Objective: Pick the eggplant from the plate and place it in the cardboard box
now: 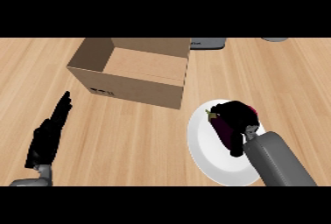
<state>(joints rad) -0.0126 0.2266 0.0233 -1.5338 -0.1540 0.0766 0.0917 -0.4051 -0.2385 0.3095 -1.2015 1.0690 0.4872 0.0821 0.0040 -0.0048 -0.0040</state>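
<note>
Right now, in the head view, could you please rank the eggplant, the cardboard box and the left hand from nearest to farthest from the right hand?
1. eggplant, on the plate, under the right hand's curled fingers.
2. cardboard box, up and left of it.
3. left hand, open, far left.

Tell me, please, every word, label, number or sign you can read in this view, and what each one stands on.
A dark printed mark on the front wall of the cardboard box, low near its left corner: too blurred to read.
On the plate, the eggplant and the counter: no text shows.
</note>
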